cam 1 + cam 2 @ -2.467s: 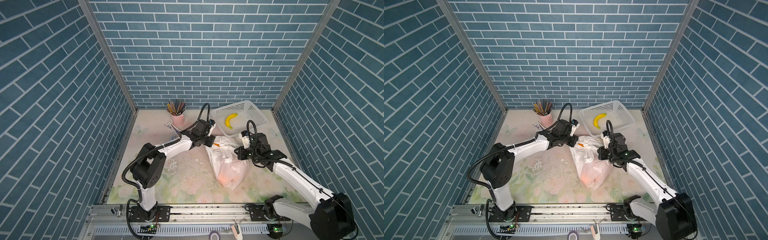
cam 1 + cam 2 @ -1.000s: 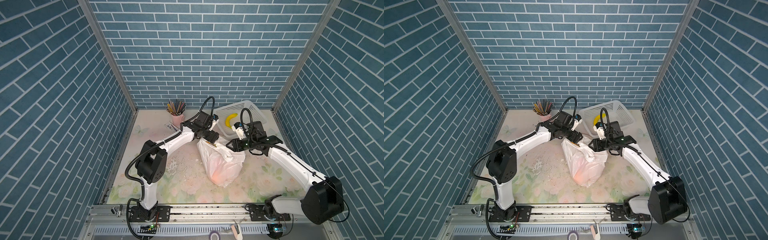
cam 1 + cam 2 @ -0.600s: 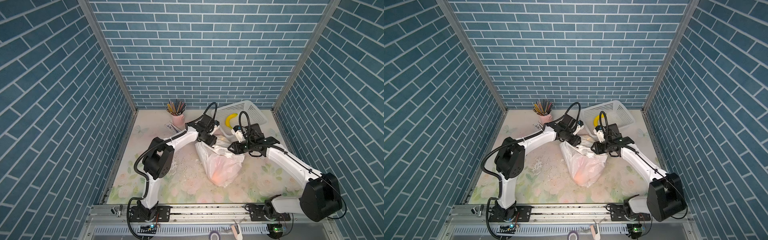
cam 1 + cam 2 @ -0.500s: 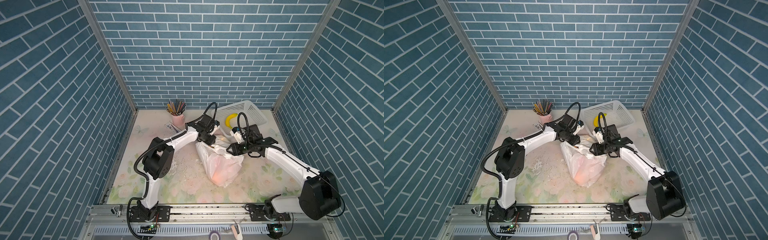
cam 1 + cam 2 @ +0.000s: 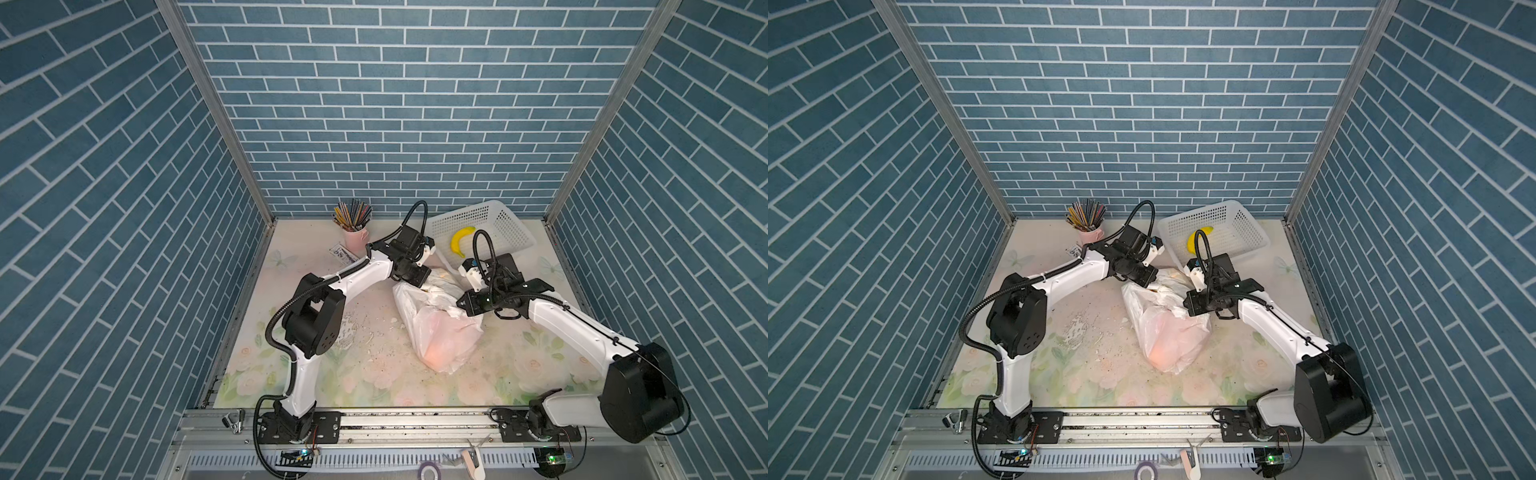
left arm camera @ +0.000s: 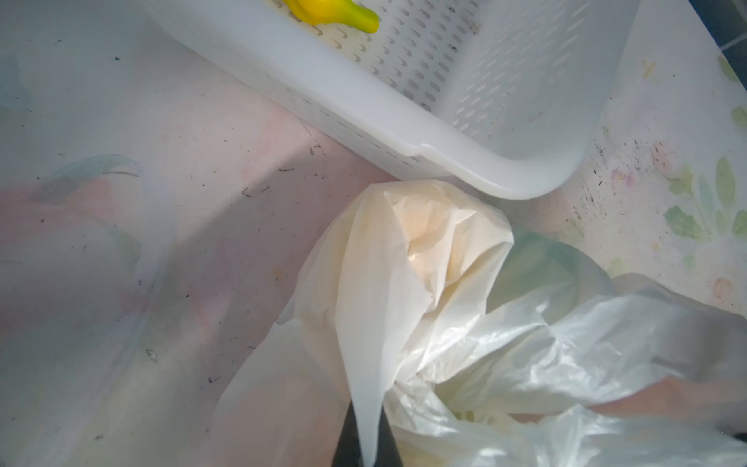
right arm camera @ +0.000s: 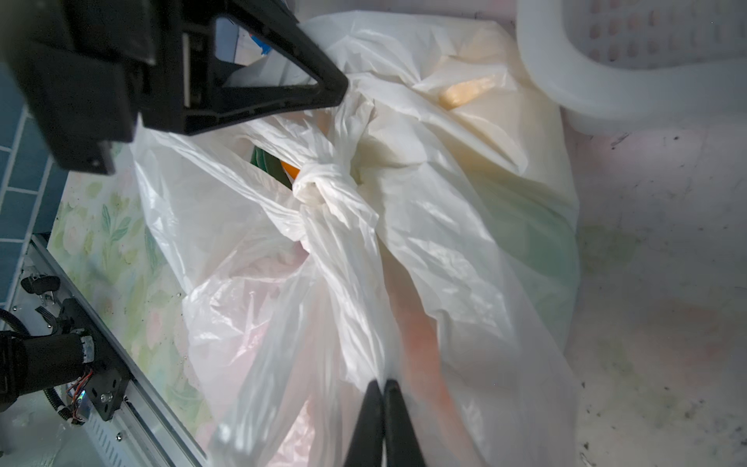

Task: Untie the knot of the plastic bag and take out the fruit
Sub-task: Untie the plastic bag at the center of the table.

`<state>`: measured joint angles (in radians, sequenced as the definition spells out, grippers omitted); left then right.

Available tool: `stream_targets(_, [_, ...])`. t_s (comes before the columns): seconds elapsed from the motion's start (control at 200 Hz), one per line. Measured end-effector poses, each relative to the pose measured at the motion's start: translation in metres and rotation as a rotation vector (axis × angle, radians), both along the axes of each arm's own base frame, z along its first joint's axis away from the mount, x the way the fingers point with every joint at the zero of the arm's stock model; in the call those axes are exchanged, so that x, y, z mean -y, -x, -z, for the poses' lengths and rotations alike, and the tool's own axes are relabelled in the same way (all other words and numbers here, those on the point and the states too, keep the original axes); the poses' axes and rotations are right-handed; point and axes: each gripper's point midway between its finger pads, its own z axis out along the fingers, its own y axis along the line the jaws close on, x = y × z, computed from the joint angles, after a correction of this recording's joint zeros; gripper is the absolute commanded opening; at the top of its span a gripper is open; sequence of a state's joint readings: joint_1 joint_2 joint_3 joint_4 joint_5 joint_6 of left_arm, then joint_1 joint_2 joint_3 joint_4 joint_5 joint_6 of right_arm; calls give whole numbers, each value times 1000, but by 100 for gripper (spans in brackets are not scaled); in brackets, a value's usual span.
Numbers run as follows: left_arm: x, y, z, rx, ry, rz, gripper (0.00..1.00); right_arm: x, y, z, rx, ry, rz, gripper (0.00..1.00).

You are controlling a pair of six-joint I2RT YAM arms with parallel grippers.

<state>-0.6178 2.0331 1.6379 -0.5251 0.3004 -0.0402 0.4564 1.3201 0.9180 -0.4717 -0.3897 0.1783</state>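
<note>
Well, fruit (image 7: 291, 170) in bag (image 5: 436, 328) (basket (image 5: 511, 232): banana (image 5: 459, 243)).

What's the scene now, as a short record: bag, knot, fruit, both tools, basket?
bag: closed, lying next to basket
knot: tied, between the two tools
fruit: inside bag, orange and green showing through a gap by the knot
left tool: shut on a strip of bag film
right tool: shut on the twisted strand leading to the knot
banana: in basket
</note>
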Motion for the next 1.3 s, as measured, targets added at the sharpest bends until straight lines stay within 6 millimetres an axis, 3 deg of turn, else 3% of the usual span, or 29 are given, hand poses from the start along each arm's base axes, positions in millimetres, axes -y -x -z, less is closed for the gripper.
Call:
stream_targets(0.205, [-20, -16, -10, 17, 6, -62, 1, 8, 0, -28, 123, -30, 47, 0])
stream_targets(0.315, [-28, -22, -21, 37, 17, -85, 1, 14, 2, -33, 157, -32, 73, 0])
stream_targets(0.645, [-44, -32, -33, 55, 27, -135, 1, 34, 19, -33, 205, -50, 160, 0])
stream_targets(0.895, [-76, -46, -41, 66, 37, -220, 3, 46, 24, -9, 146, -23, 242, 0])
stream_targets(1.005, [-92, -45, -45, 69, 47, -260, 11, 49, 24, -5, 135, -20, 273, 0])
stream_targets(1.1, [-102, -44, -52, 89, 67, -287, 35, 52, 24, -1, 122, -9, 296, 2])
stream_targets(1.19, [-107, -44, -66, 127, 108, -298, 49, 55, 26, 1, 106, 6, 303, 12])
stream_targets(1.3, [-104, -35, -85, 182, 161, -270, 54, 51, 26, -8, 94, -10, 299, 29])
